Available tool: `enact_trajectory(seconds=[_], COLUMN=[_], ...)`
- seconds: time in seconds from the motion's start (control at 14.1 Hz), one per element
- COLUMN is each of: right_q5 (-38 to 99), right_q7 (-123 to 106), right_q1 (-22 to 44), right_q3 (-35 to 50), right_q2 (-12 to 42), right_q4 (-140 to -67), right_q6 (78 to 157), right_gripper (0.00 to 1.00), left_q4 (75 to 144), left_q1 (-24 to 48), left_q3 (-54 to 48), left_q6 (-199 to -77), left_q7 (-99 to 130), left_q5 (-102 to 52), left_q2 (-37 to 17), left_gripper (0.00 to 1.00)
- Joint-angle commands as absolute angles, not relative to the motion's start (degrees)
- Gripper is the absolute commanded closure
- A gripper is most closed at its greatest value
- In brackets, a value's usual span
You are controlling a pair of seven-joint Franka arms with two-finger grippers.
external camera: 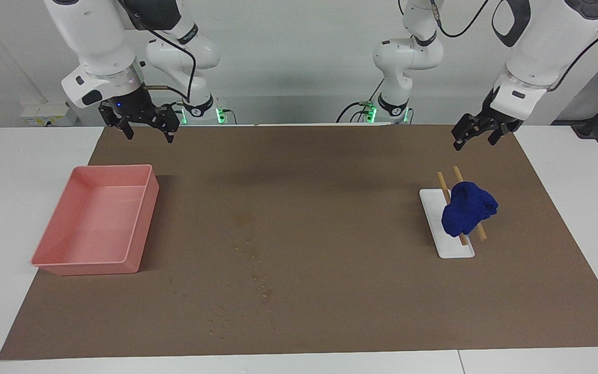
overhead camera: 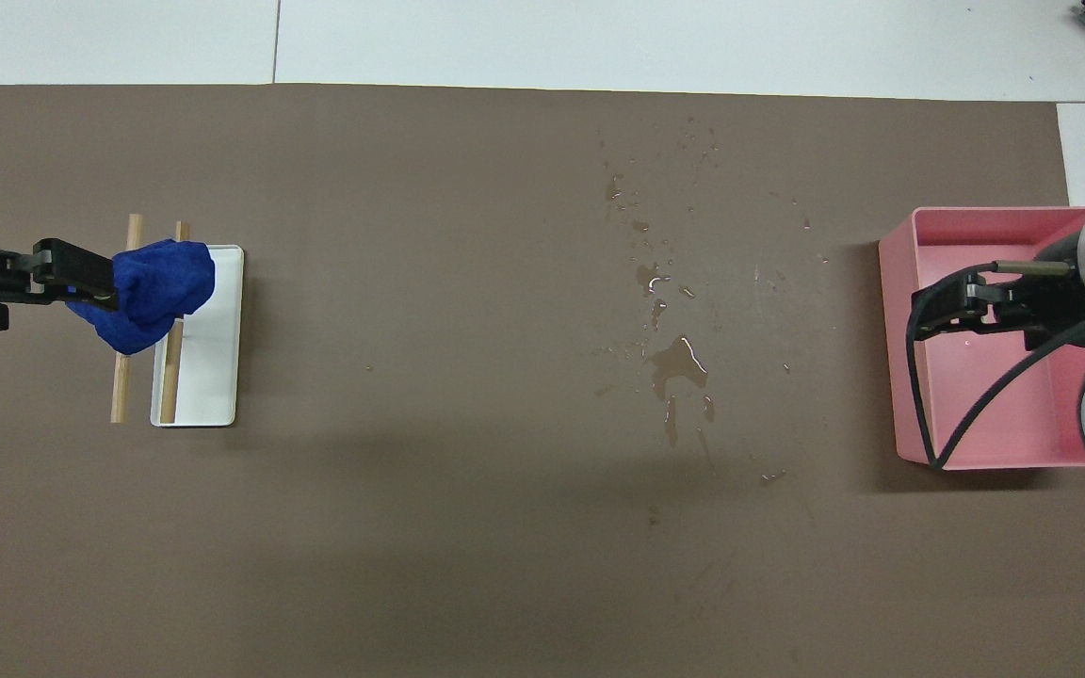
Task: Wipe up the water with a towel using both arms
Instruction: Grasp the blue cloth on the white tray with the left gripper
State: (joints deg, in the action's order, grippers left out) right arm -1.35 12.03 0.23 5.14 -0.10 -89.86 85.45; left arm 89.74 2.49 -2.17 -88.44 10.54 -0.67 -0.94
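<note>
Towel (external camera: 468, 208): blue lumpy bundle draped over stand sticks; both tools spread, empty.

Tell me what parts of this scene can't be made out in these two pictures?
- Overhead view: the left claw covers part of the blue towel; whether they touch is unclear there.
- Both views: the towel hides the middle of the two wooden sticks on the white stand.
- Facing view: the water droplets are too tiny to count.
- Overhead view: the right claw and its cable mask part of the pink tray.
</note>
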Motion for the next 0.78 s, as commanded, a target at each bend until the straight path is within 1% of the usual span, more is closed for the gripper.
enact_trajectory(seconds=[0.0,0.71], right_q5=[-1.3,-1.3], right_q7=[11.3,11.2], right_q1=[-0.6,-0.6], right_q3=[5.5,5.5], right_q2=[-0.4,-0.4], right_q4=[-90.1,-90.1], right_q6=[85.2,85.3], right_gripper=[0.0,0.0], left_q4=[90.2,92.2], left_q1=[1.7,1.4], left_q3=[-2.9,-2.6], left_q6=[-89.8,-91.1], left_q7=[9.8,11.8], left_q5=[0.4,0.2], left_q2=[-0.8,0.0], left_gripper=[0.0,0.0])
